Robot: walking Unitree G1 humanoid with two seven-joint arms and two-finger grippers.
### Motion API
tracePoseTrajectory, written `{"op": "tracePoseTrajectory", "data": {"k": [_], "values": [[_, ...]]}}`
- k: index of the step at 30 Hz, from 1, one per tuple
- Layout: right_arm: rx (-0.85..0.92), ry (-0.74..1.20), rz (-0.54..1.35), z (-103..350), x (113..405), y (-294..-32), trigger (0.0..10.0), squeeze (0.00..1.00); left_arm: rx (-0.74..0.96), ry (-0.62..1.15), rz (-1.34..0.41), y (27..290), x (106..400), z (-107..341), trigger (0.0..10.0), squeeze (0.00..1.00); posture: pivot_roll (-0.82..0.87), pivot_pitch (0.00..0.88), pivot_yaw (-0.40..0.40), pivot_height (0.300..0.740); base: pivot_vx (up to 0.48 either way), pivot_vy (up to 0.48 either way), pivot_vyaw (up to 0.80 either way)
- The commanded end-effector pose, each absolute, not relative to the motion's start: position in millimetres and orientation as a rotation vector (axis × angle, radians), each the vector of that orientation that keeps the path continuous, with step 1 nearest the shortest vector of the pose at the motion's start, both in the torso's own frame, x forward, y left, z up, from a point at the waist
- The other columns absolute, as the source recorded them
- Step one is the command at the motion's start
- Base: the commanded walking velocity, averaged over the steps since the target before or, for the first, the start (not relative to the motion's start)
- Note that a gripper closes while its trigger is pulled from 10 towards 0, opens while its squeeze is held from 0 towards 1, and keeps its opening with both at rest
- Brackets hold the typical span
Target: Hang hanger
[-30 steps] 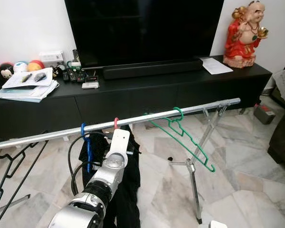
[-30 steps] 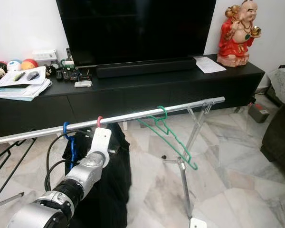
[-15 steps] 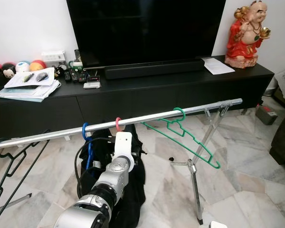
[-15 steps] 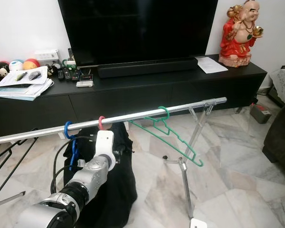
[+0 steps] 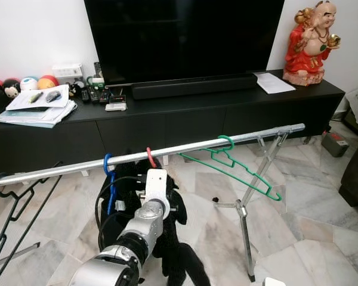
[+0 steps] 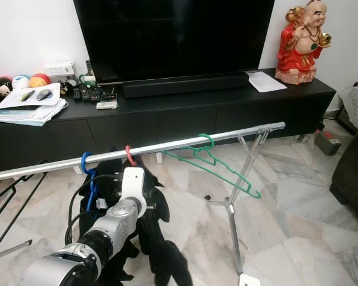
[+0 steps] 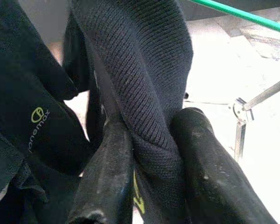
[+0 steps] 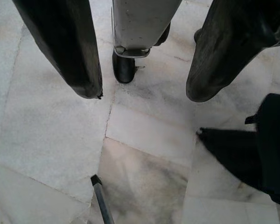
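Left gripper (image 7: pixel 144 186): the two black fingers are pinched onto a fold of dark knit garment (image 7: pixel 135 84), cloth filling the gap between them; the silver arm reaches up just below the rail (image 5: pixel 167 151).
Garment: hangs under the rail from the red hanger (image 5: pixel 150 157), dropping to the marble floor (image 5: pixel 298 226) (a small yellow-green logo shows on the fabric beside the fingers).
Red hanger: its hook sits over the rail, just above the left wrist.
Blue hanger (image 5: pixel 109 179): hooked on the rail just left of the red one, close beside the arm.
Green hanger (image 5: pixel 238 173): bare, hooked on the rail well to the right of the red one, tilted out toward the rail's stand (image 5: pixel 246 220).
Black hanger (image 5: pixel 6 208): at the rail's far left end.
Behind the rail: a low black cabinet (image 5: pixel 197 119) carrying a TV (image 5: pixel 185 36), a soundbar (image 5: pixel 194 87), papers (image 5: pixel 36 107) and a red figurine (image 5: pixel 313 42).
Right gripper (image 8: pixel 144 88): fingers spread wide apart and holding nothing, pointed down at the floor, away from the rail.
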State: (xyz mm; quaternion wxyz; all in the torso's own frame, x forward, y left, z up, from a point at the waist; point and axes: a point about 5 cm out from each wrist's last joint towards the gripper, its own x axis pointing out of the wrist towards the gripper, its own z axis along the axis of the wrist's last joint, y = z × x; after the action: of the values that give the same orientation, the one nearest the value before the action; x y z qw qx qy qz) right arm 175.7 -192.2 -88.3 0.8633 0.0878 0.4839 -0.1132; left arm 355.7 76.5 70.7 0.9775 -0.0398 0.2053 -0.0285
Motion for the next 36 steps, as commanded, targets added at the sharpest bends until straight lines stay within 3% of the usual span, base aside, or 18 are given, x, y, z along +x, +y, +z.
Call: {"op": "tracePoseTrajectory", "data": {"k": [1,19,27,34,35,36], "values": [[0.189,1.016,-0.24,-89.1,174.2,-191.0,10.0,0.0,-0.059,0.409,-0.059,77.0,358.1,73.7,0.0,0.0,-0.09,0.0,0.061,0.74,0.0,0.0,0.0],[0.2,1.017,-0.243,-89.8,173.3,-188.6,10.0,0.0,0.008,0.328,-0.093,79.2,361.1,80.7,0.0,0.0,-0.1,0.0,0.07,0.74,0.0,0.0,0.0],[0.198,1.014,-0.247,-89.4,173.6,-189.9,10.0,0.0,0.043,0.139,-0.101,108.0,364.1,95.6,0.0,0.0,-0.08,0.0,0.058,0.74,0.0,0.0,0.0],[0.186,1.015,-0.235,-89.0,173.7,-192.7,10.0,0.0,0.126,0.098,-0.122,139.0,348.7,85.9,0.0,0.0,-0.05,0.0,0.045,0.74,0.0,0.0,0.0],[0.183,1.016,-0.233,-89.0,173.7,-193.4,10.0,0.0,0.153,0.08,-0.152,142.5,342.8,84.2,3.1,0.0,-0.05,0.0,0.042,0.74,0.0,0.0,0.0],[0.181,1.016,-0.232,-88.9,173.7,-193.8,10.0,0.0,0.161,0.069,-0.168,143.8,339.7,83.6,4.9,0.0,-0.04,0.0,0.041,0.74,0.0,0.0,0.0]]}}
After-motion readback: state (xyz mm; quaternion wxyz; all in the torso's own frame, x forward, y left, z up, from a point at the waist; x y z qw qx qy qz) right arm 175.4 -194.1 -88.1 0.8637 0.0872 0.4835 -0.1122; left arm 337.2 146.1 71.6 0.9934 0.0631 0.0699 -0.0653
